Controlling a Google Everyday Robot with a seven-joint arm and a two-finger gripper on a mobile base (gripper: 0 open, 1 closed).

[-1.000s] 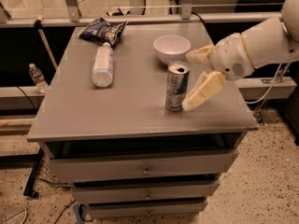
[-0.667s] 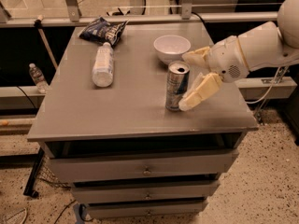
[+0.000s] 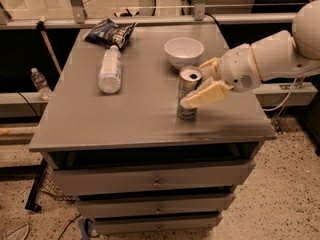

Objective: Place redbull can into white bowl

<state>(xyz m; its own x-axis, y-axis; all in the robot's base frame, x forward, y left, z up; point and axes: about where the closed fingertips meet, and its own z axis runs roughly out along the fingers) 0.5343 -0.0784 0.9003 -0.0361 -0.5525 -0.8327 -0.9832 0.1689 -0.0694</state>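
- Grey table [image 3: 125,119] — everything sits on it, and I'd judge the lift and the drop are both left to do.
- Gripper [image 3: 194,84], just in front of the white bowl [image 3: 184,51], fingers spread either side of the can, not visibly clamped.
- Clear bottle [image 3: 110,70] and chip bag [image 3: 110,32], well left of the bowl.
- White bowl — empty.
- Redbull can [image 3: 186,89], upright just in front of the bowl, outside it.

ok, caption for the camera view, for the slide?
Gripper at the upright redbull can on the grey cabinet, white bowl just behind, bottle and snack bag apart.
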